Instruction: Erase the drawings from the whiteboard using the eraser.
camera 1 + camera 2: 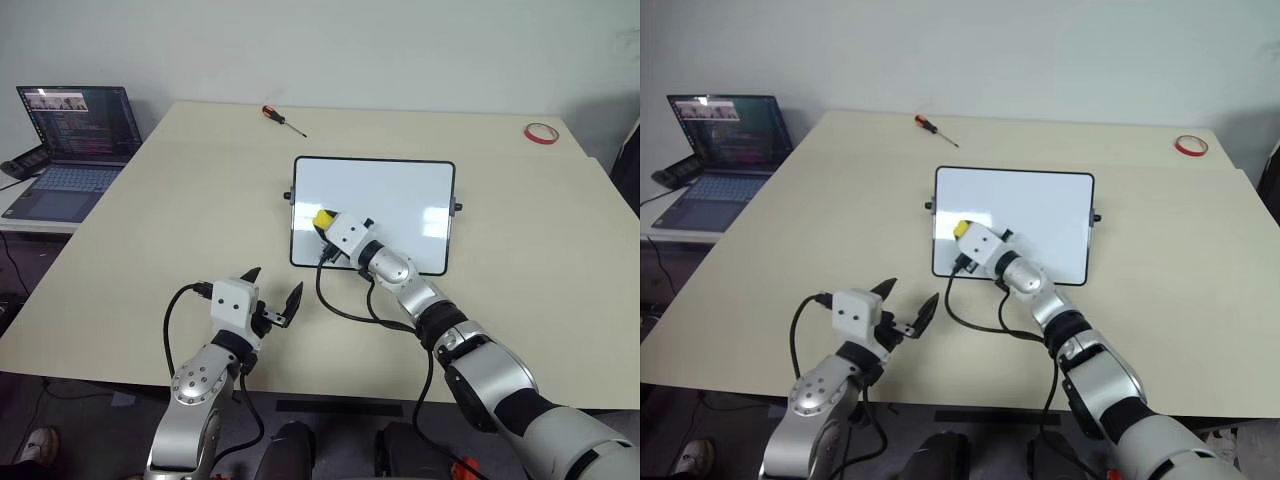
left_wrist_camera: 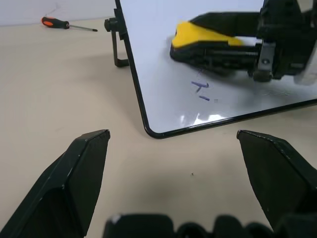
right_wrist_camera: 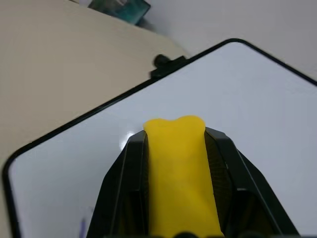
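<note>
One beige table (image 1: 150, 220), the largest item, carries everything listed; off its far-left edge, on a lower stand, sits an open laptop (image 1: 72, 140). Next in size, the whiteboard (image 1: 400, 195) lies near the table's middle, long axis running left to right, black frame and side knobs visible, its surface mostly clean. Right arm, reaching forward and leftward over the board's near-left part; right gripper (image 3: 173, 134) clamped on the eraser (image 1: 324, 218), the yellow block squeezed between the two black fingers and held at the board's left portion, low over or on the surface; contact cannot be confirmed. Left arm, nearer the table's front edge; left gripper (image 1: 272, 297) with its fingers spread wide apart, holding nothing, hovering just short of the board's near-left corner. Small items: a screwdriver (image 1: 283, 120) with orange-and-black handle at the far side, left of centre; a red tape ring (image 1: 541, 132) at the far-right corner. Smallest: the drawings (image 2: 201, 90), of which one blue-black scribble is visible in the left wrist view, on the near-left part of the board. Governing relation: that mark lies just nearward of the eraser, between it and the board's near edge, so the next wipe would likely need to draw the eraser back toward the robot; the right arm already carries the tool and is closest.
</note>
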`<state>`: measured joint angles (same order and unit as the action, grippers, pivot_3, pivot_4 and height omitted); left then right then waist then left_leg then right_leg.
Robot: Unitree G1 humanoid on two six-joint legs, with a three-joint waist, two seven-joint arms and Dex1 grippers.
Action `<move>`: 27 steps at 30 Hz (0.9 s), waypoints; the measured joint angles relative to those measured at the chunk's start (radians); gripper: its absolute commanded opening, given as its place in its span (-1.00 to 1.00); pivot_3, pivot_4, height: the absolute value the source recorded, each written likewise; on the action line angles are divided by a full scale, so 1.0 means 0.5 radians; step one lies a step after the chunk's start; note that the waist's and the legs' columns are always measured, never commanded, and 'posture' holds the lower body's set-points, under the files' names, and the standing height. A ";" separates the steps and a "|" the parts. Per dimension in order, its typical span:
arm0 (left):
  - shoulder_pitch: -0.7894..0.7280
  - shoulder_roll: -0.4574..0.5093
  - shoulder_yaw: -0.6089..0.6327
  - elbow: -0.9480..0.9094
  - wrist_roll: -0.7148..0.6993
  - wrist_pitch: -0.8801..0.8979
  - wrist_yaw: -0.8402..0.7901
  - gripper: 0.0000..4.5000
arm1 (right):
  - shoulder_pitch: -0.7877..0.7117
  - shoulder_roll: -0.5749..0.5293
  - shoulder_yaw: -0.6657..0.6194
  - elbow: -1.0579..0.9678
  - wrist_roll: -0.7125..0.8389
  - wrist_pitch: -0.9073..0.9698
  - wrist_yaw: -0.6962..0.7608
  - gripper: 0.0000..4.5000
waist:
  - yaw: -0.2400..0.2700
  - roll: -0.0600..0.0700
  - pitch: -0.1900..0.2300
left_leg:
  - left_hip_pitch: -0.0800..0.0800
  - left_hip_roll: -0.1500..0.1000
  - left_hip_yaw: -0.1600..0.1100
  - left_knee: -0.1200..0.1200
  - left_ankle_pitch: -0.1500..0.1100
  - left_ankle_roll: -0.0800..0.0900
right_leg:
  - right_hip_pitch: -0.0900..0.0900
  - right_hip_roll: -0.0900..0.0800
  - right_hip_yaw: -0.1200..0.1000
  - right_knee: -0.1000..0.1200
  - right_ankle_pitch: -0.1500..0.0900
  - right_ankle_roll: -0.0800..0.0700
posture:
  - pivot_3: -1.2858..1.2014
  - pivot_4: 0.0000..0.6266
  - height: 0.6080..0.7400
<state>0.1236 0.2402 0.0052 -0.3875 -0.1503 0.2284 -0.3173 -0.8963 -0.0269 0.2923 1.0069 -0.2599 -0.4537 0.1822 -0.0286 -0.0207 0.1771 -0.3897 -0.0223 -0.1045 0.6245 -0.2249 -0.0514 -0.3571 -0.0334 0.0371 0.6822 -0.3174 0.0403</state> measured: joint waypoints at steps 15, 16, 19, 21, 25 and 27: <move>-0.035 0.000 -0.001 0.000 0.000 0.005 -0.001 1.00 | 0.279 -0.009 0.106 -0.104 0.004 -0.137 0.433 -0.45 | -0.011 0.001 0.000 | 0.006 0.001 0.002 -0.002 0.000 0.000 | 0.003 0.000 0.002 -0.001 0.000 0.000 | 0.03 -0.52 1.00; -0.034 0.000 -0.001 0.000 0.000 0.005 -0.001 1.00 | 0.279 -0.018 0.106 -0.107 0.002 -0.136 0.429 -0.45 | -0.009 0.001 0.000 | 0.007 0.001 0.002 -0.002 0.000 0.000 | 0.005 0.000 0.002 -0.001 0.000 0.000 | 0.03 -0.52 1.00; -0.036 0.001 0.000 0.000 0.000 0.008 -0.004 1.00 | 0.270 -0.020 0.106 -0.099 -0.029 -0.135 0.359 -0.45 | -0.005 0.001 0.001 | 0.009 0.001 0.001 -0.002 0.000 0.000 | 0.007 0.000 0.001 -0.001 0.000 0.000 | 0.03 -0.52 1.00; -0.041 0.002 -0.001 0.000 -0.001 0.010 -0.007 1.00 | 0.240 -0.020 0.105 -0.077 -0.053 -0.135 0.267 -0.45 | -0.003 0.002 0.001 | 0.009 0.000 0.000 -0.001 0.000 0.000 | 0.007 0.000 0.001 -0.001 0.000 0.000 | 0.03 -0.52 1.00; -0.053 0.003 -0.001 0.000 -0.001 0.012 -0.018 1.00 | 0.127 -0.021 0.041 -0.012 -0.062 -0.120 0.069 -0.45 | -0.001 0.002 0.001 | 0.011 0.000 0.000 -0.001 0.000 0.000 | 0.009 0.000 0.001 -0.001 0.000 0.000 | 0.03 -0.52 1.00; -0.054 0.003 -0.002 0.000 -0.001 0.013 -0.024 1.00 | 0.096 -0.022 0.005 0.003 -0.061 -0.119 0.008 -0.45 | -0.001 0.002 0.001 | 0.010 0.000 0.000 -0.001 0.000 0.000 | 0.008 0.000 0.001 -0.002 0.000 0.000 | 0.03 -0.52 1.00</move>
<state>0.0968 0.2419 0.0044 -0.3875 -0.1509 0.2347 -0.3295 -0.8480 -0.0376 0.2947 1.0085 -0.2906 -0.5134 0.1864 -0.0292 -0.0195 0.1778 -0.3845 -0.0221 -0.1044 0.6239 -0.2247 -0.0512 -0.3529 -0.0336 0.0376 0.6814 -0.3176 0.0403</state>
